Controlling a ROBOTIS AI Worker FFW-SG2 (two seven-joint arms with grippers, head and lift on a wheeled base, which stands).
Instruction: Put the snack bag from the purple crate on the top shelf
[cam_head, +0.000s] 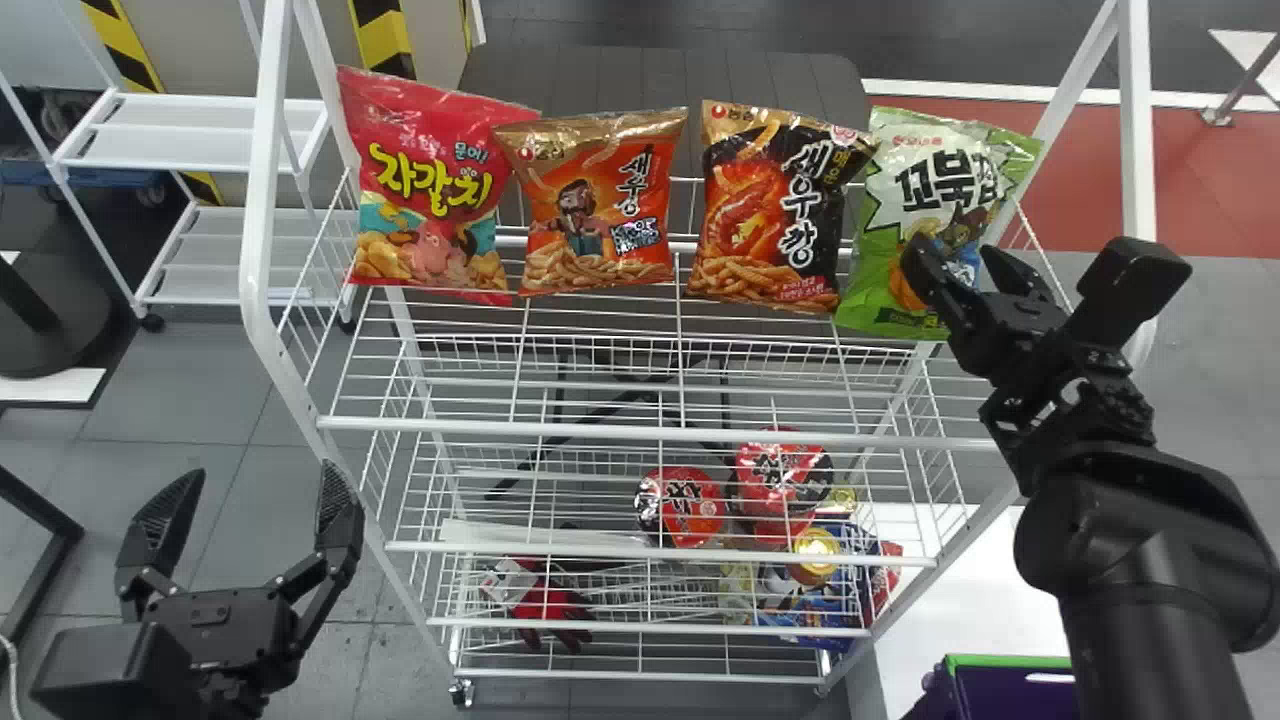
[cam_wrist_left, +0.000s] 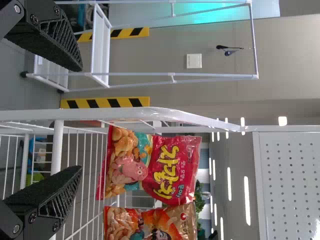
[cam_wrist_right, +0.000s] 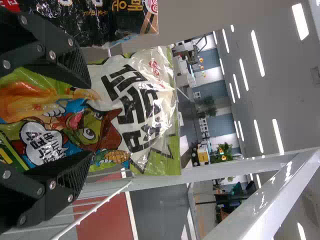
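While our left gripper (cam_head: 262, 475) hangs parked beside the rack (cam_head: 262, 180), fingers apart, our right gripper (cam_head: 957, 258) stands, spread too, just before the green snack bag (cam_head: 930, 200) on the top shelf (cam_head: 640, 432); light, slippery, crushable, it wants a gentle mid-body pinch.

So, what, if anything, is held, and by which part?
Nothing: the right gripper is open before the green snack bag, the left gripper open too.

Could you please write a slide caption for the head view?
Four snack bags line the top shelf of a white wire rack, the right claw open before the green bag.
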